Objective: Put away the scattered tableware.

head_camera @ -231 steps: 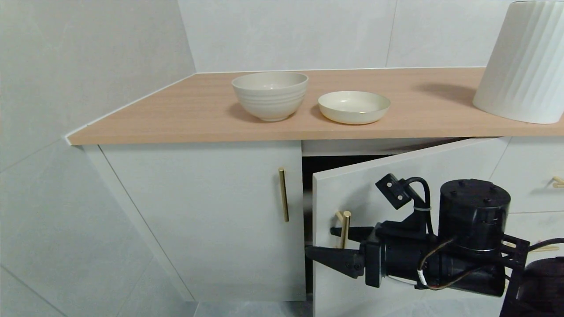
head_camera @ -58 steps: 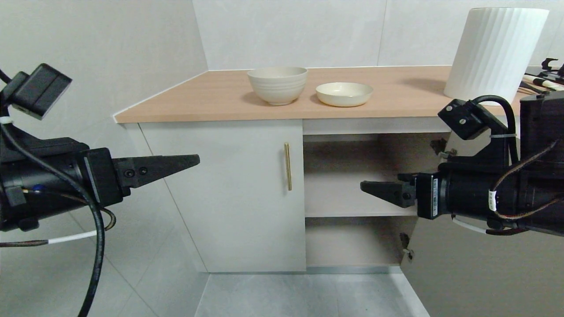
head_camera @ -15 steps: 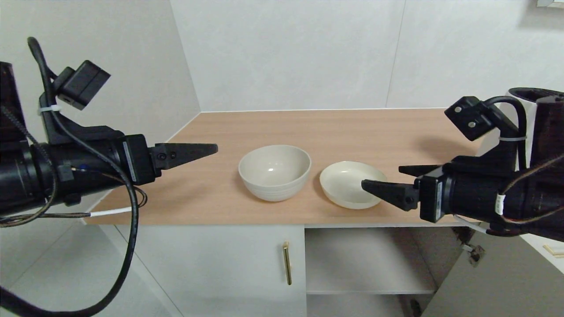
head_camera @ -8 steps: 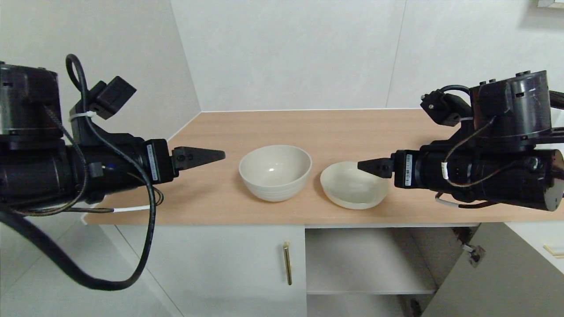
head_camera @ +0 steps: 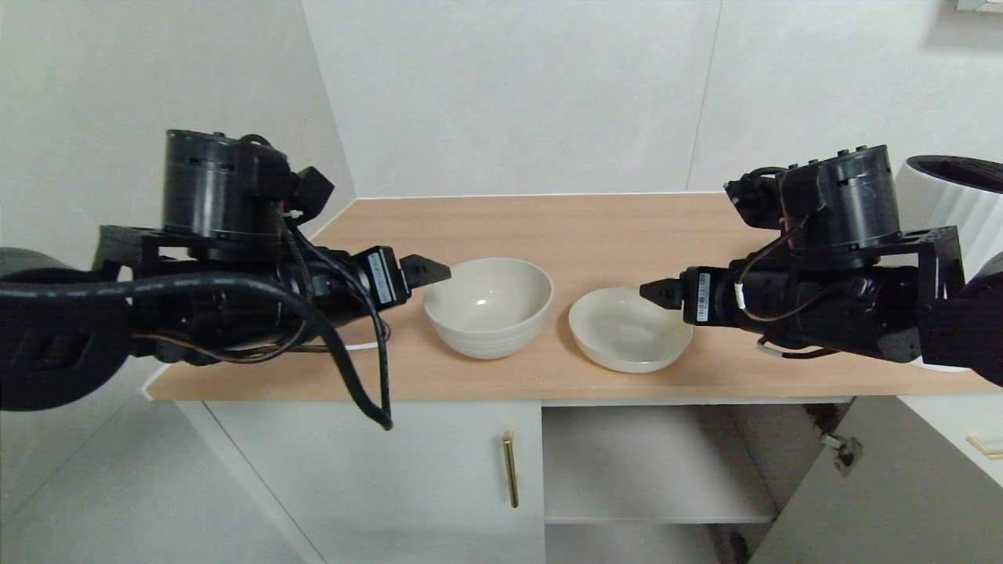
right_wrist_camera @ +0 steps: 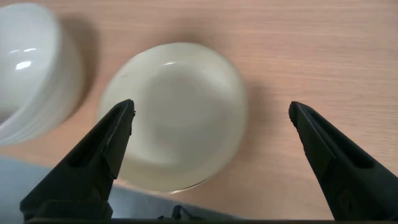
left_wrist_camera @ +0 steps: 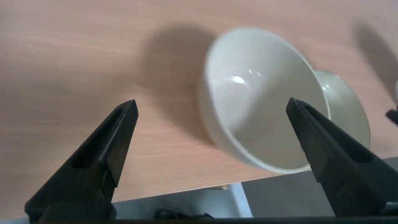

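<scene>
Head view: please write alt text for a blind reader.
The left gripper sits beside a deep bowl and the right gripper over a shallow dish, both on a wooden counter. The cabinet below is open.

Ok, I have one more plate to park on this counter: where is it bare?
The counter is bare in the strip between the two dishes and the back wall; the open cupboard shelf below is bare. The front is crowded: bowl and shallow dish close together, left gripper by the bowl, right gripper at the dish.
</scene>
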Robot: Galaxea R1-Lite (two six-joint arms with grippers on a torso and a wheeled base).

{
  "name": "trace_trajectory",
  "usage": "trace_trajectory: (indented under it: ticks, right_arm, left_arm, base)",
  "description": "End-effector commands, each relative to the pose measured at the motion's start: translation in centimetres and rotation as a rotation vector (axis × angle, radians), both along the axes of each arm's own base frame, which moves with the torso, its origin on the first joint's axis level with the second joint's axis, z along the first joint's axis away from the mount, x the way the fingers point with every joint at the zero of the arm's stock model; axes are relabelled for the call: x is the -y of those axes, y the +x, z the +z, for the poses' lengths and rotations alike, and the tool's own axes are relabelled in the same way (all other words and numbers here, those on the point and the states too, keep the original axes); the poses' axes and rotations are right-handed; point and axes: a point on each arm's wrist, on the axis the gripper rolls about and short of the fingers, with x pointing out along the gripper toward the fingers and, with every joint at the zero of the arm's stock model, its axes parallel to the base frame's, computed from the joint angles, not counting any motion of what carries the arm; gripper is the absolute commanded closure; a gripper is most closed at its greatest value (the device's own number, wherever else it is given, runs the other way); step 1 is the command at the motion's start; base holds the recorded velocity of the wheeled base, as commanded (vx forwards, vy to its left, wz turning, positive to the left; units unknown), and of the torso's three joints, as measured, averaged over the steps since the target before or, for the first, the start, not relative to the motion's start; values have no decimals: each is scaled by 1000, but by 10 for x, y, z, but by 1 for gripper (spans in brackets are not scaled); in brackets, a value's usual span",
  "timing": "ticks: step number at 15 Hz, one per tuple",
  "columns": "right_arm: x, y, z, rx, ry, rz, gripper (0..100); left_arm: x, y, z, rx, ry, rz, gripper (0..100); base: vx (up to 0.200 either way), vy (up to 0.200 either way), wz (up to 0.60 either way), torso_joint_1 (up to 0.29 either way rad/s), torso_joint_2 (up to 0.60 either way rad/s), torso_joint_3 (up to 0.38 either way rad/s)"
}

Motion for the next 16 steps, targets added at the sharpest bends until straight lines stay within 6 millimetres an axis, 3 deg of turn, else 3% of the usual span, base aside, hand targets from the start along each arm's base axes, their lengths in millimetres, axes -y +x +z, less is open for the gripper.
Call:
trace_trajectory:
  ticks: [1,4,9,10,16]
  right_arm:
    - [-1,3,-3,-7,-7,-4,0]
    - [0,2,-3,-7,-6,-5,0]
    - [-1,2,-4,-9,-7,-5,0]
    - [0,3,-4,-10,-8,-6,0]
    - [-2,3,-5,-13,-12,-4,0]
  left_arm:
    - [13,13,-19,-59,11,-5,0]
    - [23,17,-24,-83,-10,2,0]
    - [24,18,-27,-91,-7,4,0]
    - [24,19,-28,-90,-4,11,100]
    - [23,16,-23,-76,-7,13,100]
  base:
    - [0,0,0,0,0,0]
    - [0,0,0,0,0,0]
    - [0,0,0,0,0,0]
    - [0,0,0,0,0,0]
    - [0,0,0,0,0,0]
